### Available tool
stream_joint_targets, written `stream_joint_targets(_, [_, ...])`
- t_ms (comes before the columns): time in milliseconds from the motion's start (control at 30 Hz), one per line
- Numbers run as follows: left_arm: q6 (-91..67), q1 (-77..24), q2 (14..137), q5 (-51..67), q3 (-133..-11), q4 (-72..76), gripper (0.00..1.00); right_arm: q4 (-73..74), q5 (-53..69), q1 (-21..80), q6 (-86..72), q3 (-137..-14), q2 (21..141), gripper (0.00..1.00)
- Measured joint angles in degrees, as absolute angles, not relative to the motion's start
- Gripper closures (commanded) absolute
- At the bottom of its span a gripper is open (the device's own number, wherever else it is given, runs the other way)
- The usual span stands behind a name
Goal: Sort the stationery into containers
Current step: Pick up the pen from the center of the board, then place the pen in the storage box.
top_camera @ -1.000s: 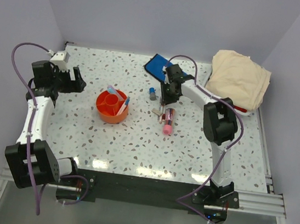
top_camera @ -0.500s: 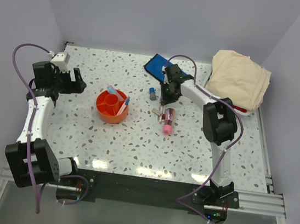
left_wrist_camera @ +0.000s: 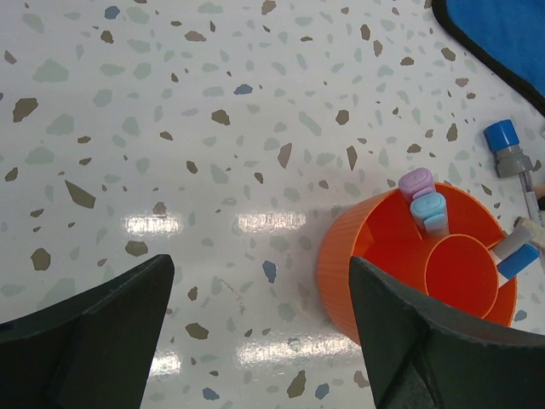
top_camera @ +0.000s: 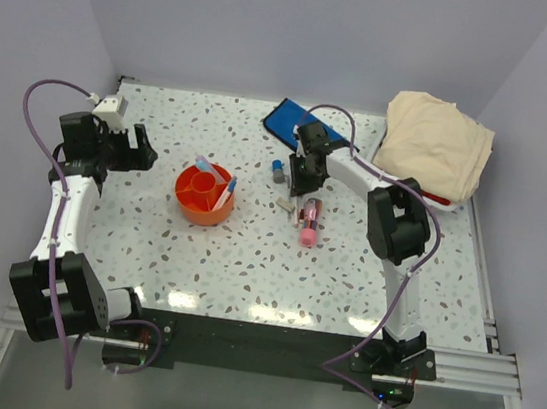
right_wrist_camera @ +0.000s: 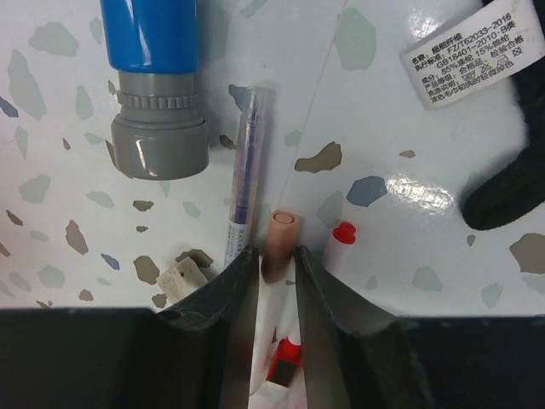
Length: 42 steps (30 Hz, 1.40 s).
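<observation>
Speckled white worktop (top_camera: 246, 261) sits between pale purple walls. On the far left, the left tool (left_wrist_camera: 260, 332) hangs over it with its two fingers wide apart and nothing in them. Just to its right stands the orange tub (left_wrist_camera: 341, 273), with a lilac marker (left_wrist_camera: 415, 181) and a light blue marker (left_wrist_camera: 428, 213) poking up inside.

Past the tub, near the middle, lies a blue-capped marker (right_wrist_camera: 157, 68), and beside it a clear pen (right_wrist_camera: 244, 170). The right tool (right_wrist_camera: 277, 264) is low here, and its fingers are slightly open around a thin pen (right_wrist_camera: 278, 243) with a tan end. A red-tipped pen (right_wrist_camera: 342, 233) lies just beside the right finger. A pink tube (top_camera: 307, 224) rests a bit nearer, and the blue pouch (top_camera: 290, 118) is at the back.

I think this grip could go wrong. The tool is about to grip the thin pen close to one end, so the pen may swing down or slide out on the way to a container. The clear pen and the red-tipped pen are so close that the fingers may bump them and make them roll away.
</observation>
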<state>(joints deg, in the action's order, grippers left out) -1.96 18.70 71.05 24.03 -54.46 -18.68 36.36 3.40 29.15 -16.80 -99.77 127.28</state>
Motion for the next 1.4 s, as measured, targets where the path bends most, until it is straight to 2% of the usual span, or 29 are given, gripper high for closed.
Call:
stream_joint_targets(267, [-1.98,18.70,71.05,23.75,-54.46,-18.65,0.11,37.01,-0.78,31.14,-16.34,-101.06,128.14,0.64])
stream_joint_targets(400, [-1.98,18.70,71.05,23.57,-54.46,-18.44,0.11,36.91,-6.50,33.45,-14.66,-100.90,128.35,0.76])
stream_joint_targets(467, [-2.02,18.70,71.05,23.51,-54.46,-18.44,0.11,35.86,-8.71,34.44,-14.28,-100.18,128.27,0.79])
stream_joint_targets(500, [-2.04,18.70,71.05,23.49,-54.46,-18.41,0.11,35.42,-9.67,34.83,-14.15,-99.72,128.16,0.93])
stream_joint_targets(533, [-2.15,18.70,71.02,23.38,-54.46,-18.39,0.11,34.79,-10.74,35.14,-14.04,-99.18,127.90,1.00])
stream_joint_targets(867, [-2.35,18.72,69.25,23.11,-54.11,-18.48,0.11,35.27,-11.66,35.22,-13.43,-99.35,126.98,1.00])
stream_joint_targets(1033, [-2.39,18.74,68.71,23.22,-53.98,-18.20,0.12,39.57,-3.92,32.77,-14.09,-102.56,125.12,1.00])
stream_joint_targets(1167, [-2.39,18.74,69.10,23.88,-53.49,-17.91,0.12,36.62,0.49,32.01,-14.85,-104.01,118.67,1.00])
stream_joint_targets(1267, [-2.37,18.74,70.32,24.10,-53.49,-17.78,0.12,29.58,2.81,32.75,-15.09,-101.43,111.00,1.00])
stream_joint_targets(1400, [-2.37,18.74,72.95,24.08,-53.49,-17.91,0.12,7.07,4.73,36.69,-13.87,-84.44,95.50,1.00])
